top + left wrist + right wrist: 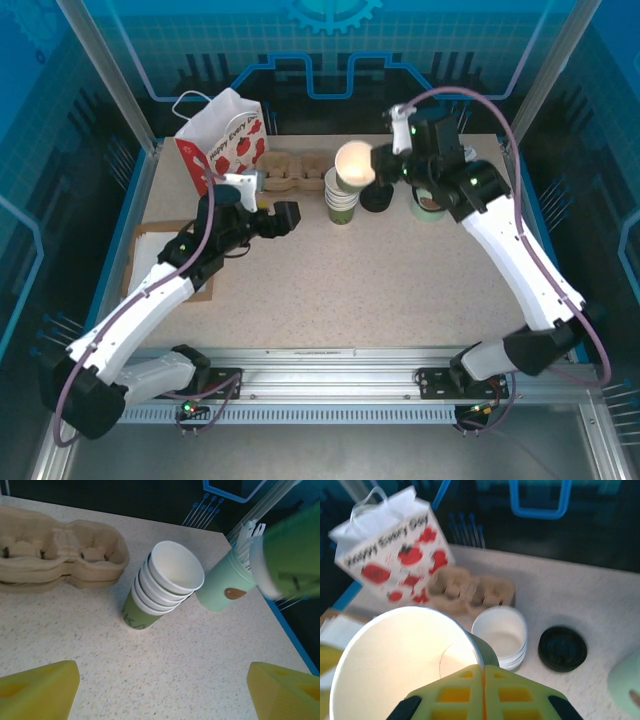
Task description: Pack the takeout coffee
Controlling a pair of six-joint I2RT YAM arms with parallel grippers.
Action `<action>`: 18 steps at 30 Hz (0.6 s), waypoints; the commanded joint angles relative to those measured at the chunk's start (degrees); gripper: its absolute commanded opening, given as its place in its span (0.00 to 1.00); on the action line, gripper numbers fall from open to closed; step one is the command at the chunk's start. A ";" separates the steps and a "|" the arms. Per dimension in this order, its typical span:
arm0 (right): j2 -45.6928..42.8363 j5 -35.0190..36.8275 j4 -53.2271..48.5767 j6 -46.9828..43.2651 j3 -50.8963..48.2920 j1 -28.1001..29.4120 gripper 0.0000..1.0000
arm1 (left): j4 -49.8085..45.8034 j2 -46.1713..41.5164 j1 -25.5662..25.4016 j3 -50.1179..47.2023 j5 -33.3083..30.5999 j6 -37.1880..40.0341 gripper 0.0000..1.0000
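Observation:
The takeout coffee cup (353, 163) is olive-green with a white inside and carries no lid. It hangs tilted in the air above the stack of like cups (341, 200). My right gripper (484, 672) is shut on its rim, pinching the cup (400, 665) wall between both fingers. A round black lid (376, 199) lies flat on the table to the right of the stack (500, 637). My left gripper (162, 680) is open and high over bare table, facing the stack (162, 582) from the left, nothing between its fingers.
A pale-green holder of white sticks (227, 585) stands right of the stack. Brown pulp cup carriers (295, 170) lie left of the stack. A white paper bag with red print (222, 135) stands at the back left. Flat cardboard (150, 250) lies on the left.

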 commanded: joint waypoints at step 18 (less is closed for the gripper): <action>0.58 -4.01 27.77 0.52 -40.88 13.44 0.08 | -4.07 -8.43 -0.56 -8.63 -2.85 -3.82 0.89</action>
